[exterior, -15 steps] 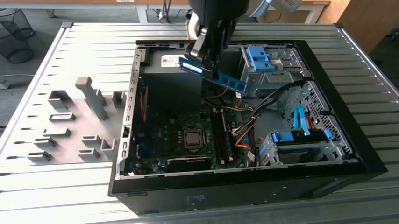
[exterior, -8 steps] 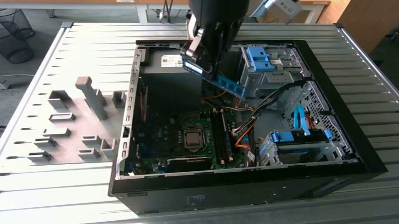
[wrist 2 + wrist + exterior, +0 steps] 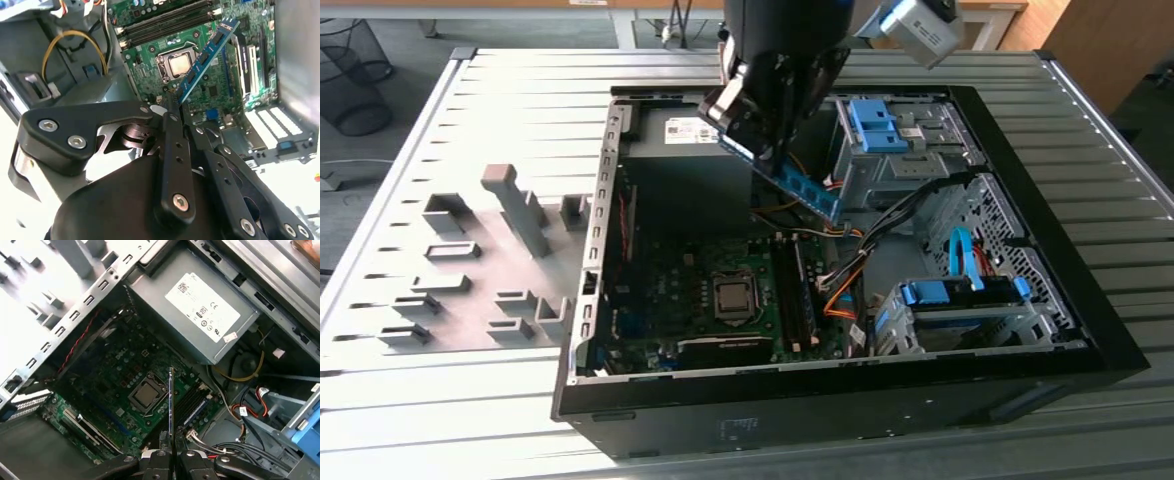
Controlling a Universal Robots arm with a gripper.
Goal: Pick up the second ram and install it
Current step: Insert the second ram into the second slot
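Black linkage tool [image 3: 172, 102], silver screws.

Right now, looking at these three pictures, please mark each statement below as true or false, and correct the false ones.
1. The gripper is shut on the second ram. True.
2. The second ram is already seated in a slot. False: it hangs in the air above the motherboard.
3. The computer case is open. True.
4. The processor socket is covered by a fan. False: the socket is bare.
5. Grey fixture blocks stand on the table beside the case. True.
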